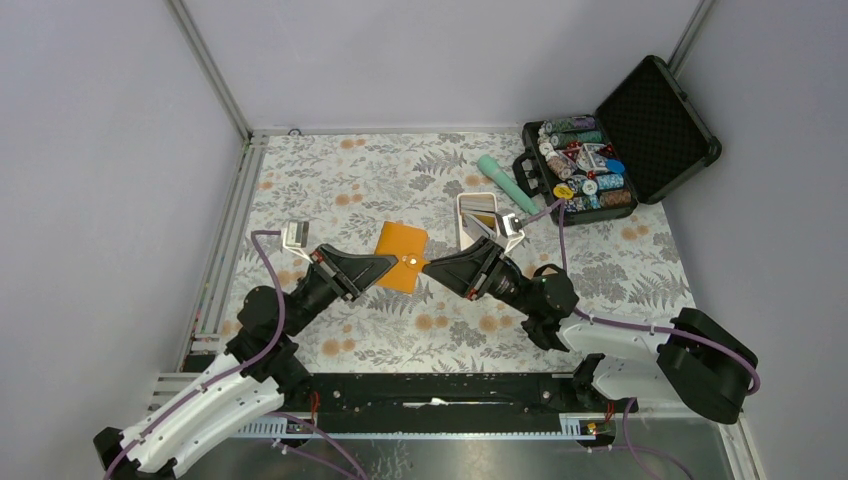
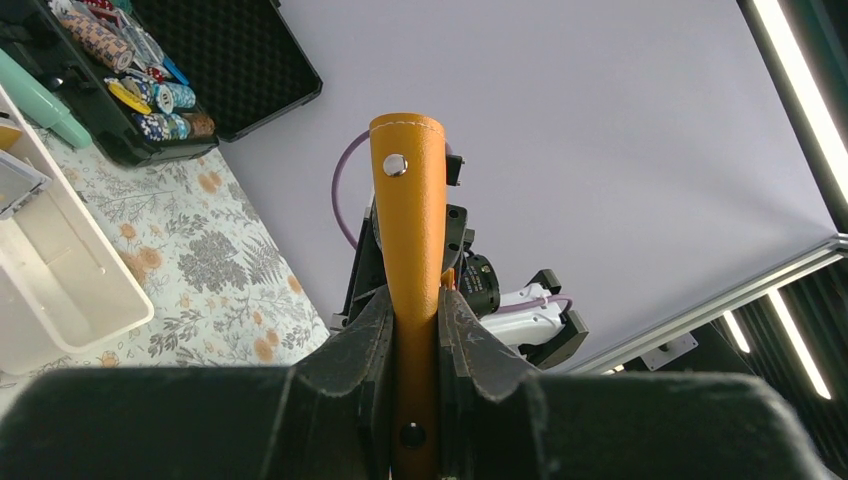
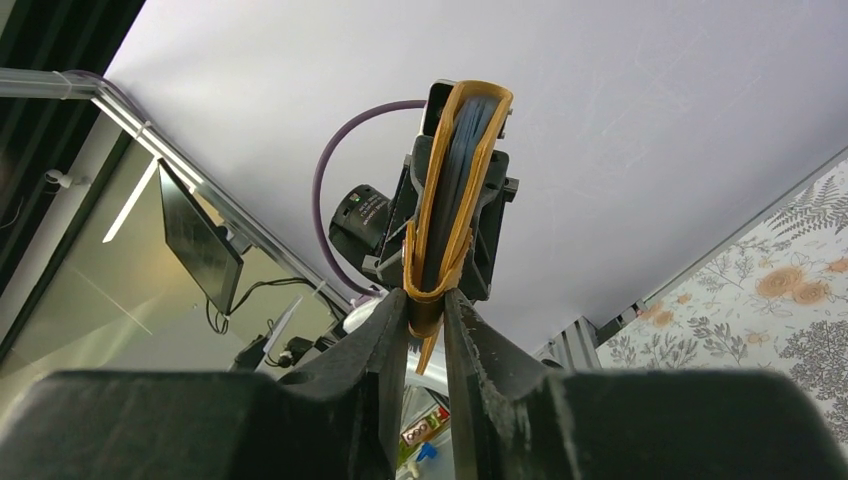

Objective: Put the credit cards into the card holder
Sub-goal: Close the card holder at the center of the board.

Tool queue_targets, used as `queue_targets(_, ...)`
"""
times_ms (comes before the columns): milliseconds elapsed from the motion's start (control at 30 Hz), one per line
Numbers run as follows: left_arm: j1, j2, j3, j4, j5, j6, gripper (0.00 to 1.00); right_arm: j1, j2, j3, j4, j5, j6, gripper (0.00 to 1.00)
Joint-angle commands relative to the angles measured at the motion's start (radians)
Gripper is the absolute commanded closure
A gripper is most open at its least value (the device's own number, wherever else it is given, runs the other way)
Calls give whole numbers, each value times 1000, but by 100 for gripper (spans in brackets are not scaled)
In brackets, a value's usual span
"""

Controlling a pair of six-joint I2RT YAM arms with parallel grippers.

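The orange card holder (image 1: 400, 255) hangs above the middle of the table, held between both arms. My left gripper (image 1: 385, 268) is shut on its left edge; in the left wrist view the spine with its snap (image 2: 410, 220) stands up out of my left gripper (image 2: 413, 300). My right gripper (image 1: 432, 268) pinches the strap on the opposite edge. In the right wrist view the holder (image 3: 450, 210) shows edge-on with dark pockets inside, its strap between the fingers of my right gripper (image 3: 427, 300). The credit cards, one tan (image 1: 479, 203) and one grey, lie in the white tray (image 1: 461, 212).
An open black case (image 1: 655, 110) of poker chips (image 1: 585, 165) sits at the back right, a teal tube (image 1: 505, 182) beside it. The white tray (image 2: 70, 290) is just behind my right gripper. A small white camera mount sits on my left arm.
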Motion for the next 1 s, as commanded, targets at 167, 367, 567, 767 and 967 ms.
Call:
queue_targets(167,-10,10,62,-11,14,69,100,-4,0,55,-14,-14,2,70)
queue_targets(367,-20,9,65,-39,-2,97,100,-4,3,57,-41,-3,5,68)
queue_targets(567,-32,11,69,-61,-11,119,100,-4,6,58,-54,11,15,61)
queue_targets(767,-41,10,69,-69,-20,124,100,-4,15,60,-60,13,22,62)
queue_targets(967,-53,19,74,-74,-28,138,100,-4,26,59,-63,11,24,67)
